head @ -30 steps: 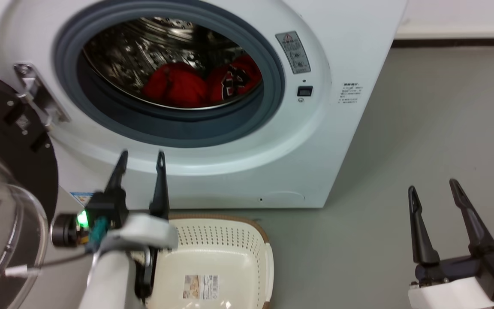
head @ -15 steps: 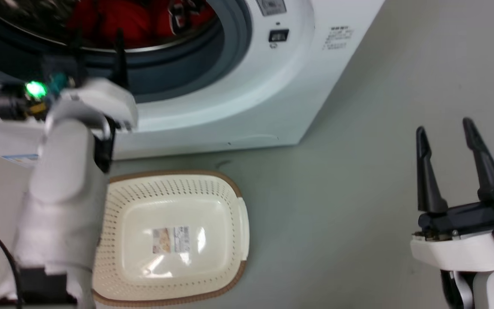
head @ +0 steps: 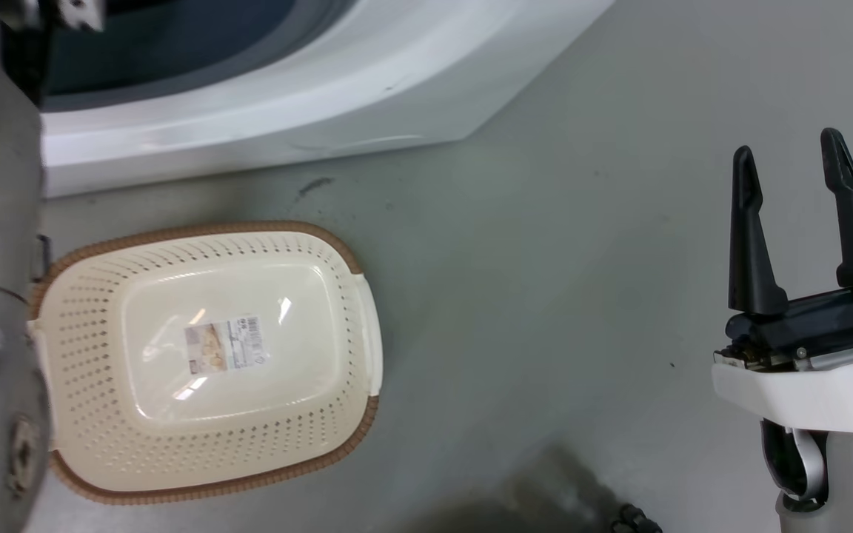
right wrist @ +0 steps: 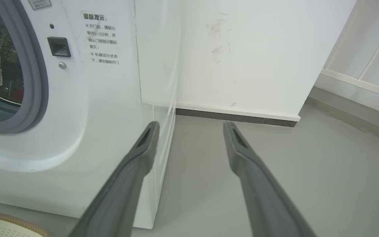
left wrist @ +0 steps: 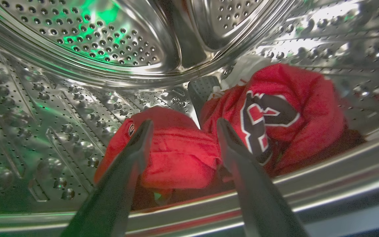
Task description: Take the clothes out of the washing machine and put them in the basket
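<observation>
A: While my left gripper point(left wrist: 184, 122) hangs spread and unloaded inside the washing machine point(head: 286, 89), where are the clothes point(left wrist: 179, 158)?
B: Just past my fingertips point(left wrist: 145, 130), maybe touching, low in the drum point(left wrist: 77, 49). Basket point(head: 197, 229) on the floor point(head: 545, 296) outside; right gripper point(head: 788, 144) splayed, holding nothing.

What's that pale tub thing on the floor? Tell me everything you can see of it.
That is the basket, a cream-white plastic rounded rectangle with perforated sides, a brown woven-look rim and a side handle. It stands upright and empty on the grey floor, just in front of the washing machine with a gap between them. A small label sticker lies on its glossy bottom.
</observation>
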Controlling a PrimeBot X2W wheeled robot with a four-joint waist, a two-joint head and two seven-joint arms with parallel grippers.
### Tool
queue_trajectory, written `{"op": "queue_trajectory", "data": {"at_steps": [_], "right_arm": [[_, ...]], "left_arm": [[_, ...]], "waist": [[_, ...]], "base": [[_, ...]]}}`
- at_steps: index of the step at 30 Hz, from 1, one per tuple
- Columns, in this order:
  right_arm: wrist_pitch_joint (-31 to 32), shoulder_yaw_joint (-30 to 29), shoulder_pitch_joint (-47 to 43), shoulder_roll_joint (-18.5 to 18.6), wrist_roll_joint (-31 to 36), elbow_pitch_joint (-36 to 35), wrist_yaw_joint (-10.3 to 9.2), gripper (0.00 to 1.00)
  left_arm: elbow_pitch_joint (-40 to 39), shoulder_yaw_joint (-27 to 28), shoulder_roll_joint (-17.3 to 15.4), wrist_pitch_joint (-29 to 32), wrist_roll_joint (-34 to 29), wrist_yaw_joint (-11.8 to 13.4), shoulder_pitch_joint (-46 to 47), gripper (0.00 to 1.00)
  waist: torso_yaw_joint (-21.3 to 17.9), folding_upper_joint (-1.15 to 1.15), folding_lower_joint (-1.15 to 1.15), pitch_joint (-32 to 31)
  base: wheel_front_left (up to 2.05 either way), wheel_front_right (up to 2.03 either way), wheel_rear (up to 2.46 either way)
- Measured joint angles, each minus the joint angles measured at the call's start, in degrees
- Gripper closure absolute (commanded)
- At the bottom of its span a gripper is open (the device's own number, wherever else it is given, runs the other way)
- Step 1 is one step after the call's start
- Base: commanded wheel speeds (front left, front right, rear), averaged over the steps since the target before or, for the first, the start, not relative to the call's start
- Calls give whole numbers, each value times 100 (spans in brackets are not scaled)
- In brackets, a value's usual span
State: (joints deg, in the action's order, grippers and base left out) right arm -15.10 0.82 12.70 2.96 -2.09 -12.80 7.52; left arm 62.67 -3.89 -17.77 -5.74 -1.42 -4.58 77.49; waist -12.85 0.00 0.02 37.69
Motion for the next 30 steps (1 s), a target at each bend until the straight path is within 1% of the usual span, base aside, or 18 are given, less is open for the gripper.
{"op": "queue_trajectory", "data": {"at_steps": [5,8,12,17,21,29,30], "right_arm": [[0,57,71,0,-136,-30,0,0],[0,77,138,-1,-208,-56,-1,0],[0,129,147,-1,-275,-73,-1,0],[0,140,171,-1,-360,-100,0,0],[0,169,182,-1,-405,-112,0,0],[0,189,229,-1,-493,-115,-1,0],[0,191,230,-1,-494,-113,0,0]], "left_arm": [[291,-277,-283,613,-235,-100,766,0],[458,-364,-352,1107,-241,-167,1217,0],[736,-433,-520,1941,-215,-226,1645,0],[844,-534,-604,2586,-188,-255,2003,0],[906,-638,-652,2887,-183,-266,2028,0],[891,-771,-698,2870,-200,-231,2024,0],[894,-781,-699,2895,-189,-231,2021,3]], "waist": [[-177,0,0,376],[-271,0,0,571],[-396,0,0,766],[-505,0,-1,951],[-554,0,-1,1043],[-584,0,-1,1135],[-584,0,-1,1139]], "base": [[0,0,0],[0,0,0],[0,0,0],[0,0,0],[0,0,0],[0,0,0],[0,0,0]]}}
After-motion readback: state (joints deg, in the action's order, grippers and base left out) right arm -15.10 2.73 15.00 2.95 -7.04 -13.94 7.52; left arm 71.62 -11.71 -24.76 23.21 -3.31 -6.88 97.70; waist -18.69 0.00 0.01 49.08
